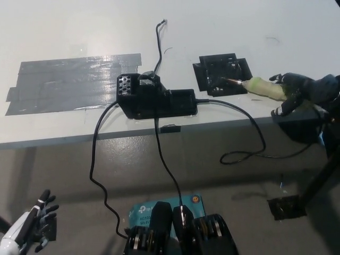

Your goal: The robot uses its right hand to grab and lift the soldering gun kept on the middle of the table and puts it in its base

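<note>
1. The soldering gun (260, 87) is a slim tool with a pale yellow-green handle and a thin, dark metal tip that narrows to a point.
2. It lies near the right edge of the white table (212, 26), tilted a little, with the tip aimed to picture left and reaching over the right part of the black base (222, 73).
3. A black cable (249, 133) hangs from the table's front edge below the gun and loops above the floor; its join to the handle is hidden by the hand.
4. The black right hand (297, 91) is at the rear end of the handle, fingers spread and not closed on it.
5. The base is a flat black holder, just right of the black power unit (154, 98) that sits at the table's front edge.
6. A wide patch of grey tape (69, 82) covers the table's left part, well apart from the gun.
7. The white left hand (29, 231) rests low at the lower left, off the table, fingers spread and holding nothing.
</note>
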